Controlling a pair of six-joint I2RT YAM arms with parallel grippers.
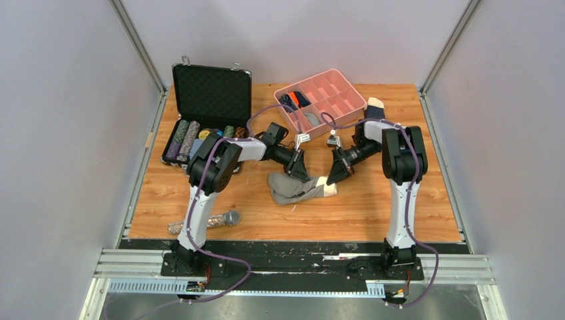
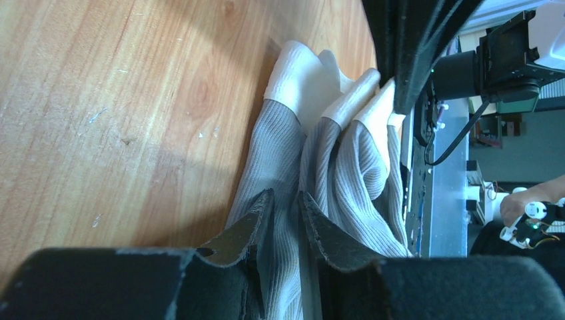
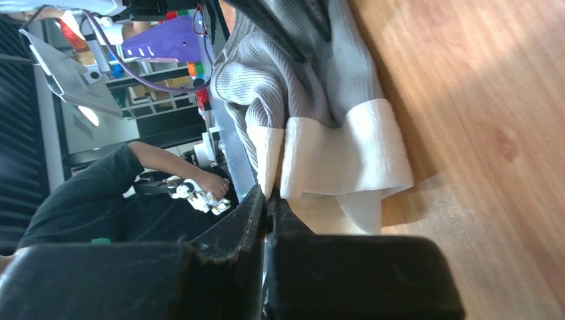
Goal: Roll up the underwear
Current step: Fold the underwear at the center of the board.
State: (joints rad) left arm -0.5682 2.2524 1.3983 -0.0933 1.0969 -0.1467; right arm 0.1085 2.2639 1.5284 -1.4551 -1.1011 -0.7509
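**A:** Where does the underwear lie?

**B:** We see the underwear (image 1: 293, 189), gray ribbed cloth with a cream band, bunched in a heap near the middle of the worktop (image 1: 400, 207), a little toward the near edge. The band points toward the right edge.

**A:** What holds it?

**B:** The left end effector (image 2: 285, 197) has its fingers almost together, with a ribbed fold pinched between them. The right end effector (image 3: 268, 197) is closed and seems to nip the edge of the cream band at its tips.

**A:** How do we roll it well?

**B:** We judge the heap too crumpled for a tight roll. We would draw both grips gently apart to flatten it, keep the band straight, then turn one end over evenly.

**A:** Anything close by?

**B:** A pink tray (image 1: 353, 87) sits at the far edge, well apart.
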